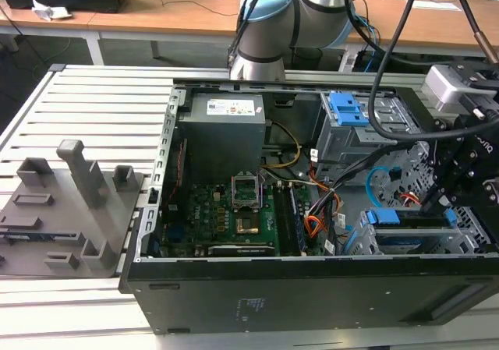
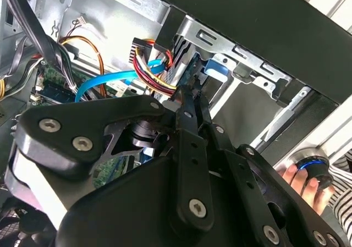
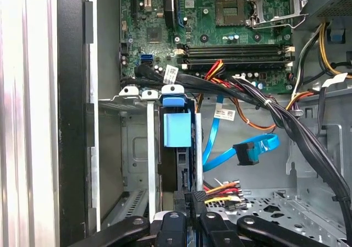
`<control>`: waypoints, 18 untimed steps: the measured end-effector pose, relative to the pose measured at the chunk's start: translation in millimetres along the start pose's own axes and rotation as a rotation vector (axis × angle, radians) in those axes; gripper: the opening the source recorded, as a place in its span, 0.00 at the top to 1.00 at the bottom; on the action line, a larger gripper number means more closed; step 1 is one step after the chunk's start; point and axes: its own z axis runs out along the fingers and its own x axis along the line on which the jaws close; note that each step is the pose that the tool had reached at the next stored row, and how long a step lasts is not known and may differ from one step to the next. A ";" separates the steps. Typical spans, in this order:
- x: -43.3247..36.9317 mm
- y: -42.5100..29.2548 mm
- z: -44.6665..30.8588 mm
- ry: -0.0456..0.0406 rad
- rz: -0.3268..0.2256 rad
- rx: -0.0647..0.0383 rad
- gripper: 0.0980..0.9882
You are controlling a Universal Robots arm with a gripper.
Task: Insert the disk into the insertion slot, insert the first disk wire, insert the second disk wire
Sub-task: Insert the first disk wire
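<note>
Black, narrow fingers of the tool (image 3: 190,202) are drawn close together on the small black plug of the first disk wire (image 3: 223,189), and its orange, red and black strands are led away from the grip. The plug is held just beside the end of the disk (image 3: 177,130). The disk is already seated inside the insertion slot (image 3: 124,148), with its bright blue carrier framed by the grey sheet-metal walls. Near the slot the second disk wire (image 3: 258,145) is hung in a loose light blue loop, its plug end kept apart from the disk. Beyond these the green motherboard (image 3: 220,16) is laid out. In the exterior view the tool is lowered into the open computer case (image 1: 312,288) at the exterior view's right, and the case is carried by a slatted worktop (image 1: 86,100). In the second wrist view a hand (image 2: 300,178) is rested at a round knob (image 2: 313,165) outside the case
</note>
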 end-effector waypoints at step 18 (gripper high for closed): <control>1.8 -0.3 -1.7 -0.0243 0.000 -0.001 0.93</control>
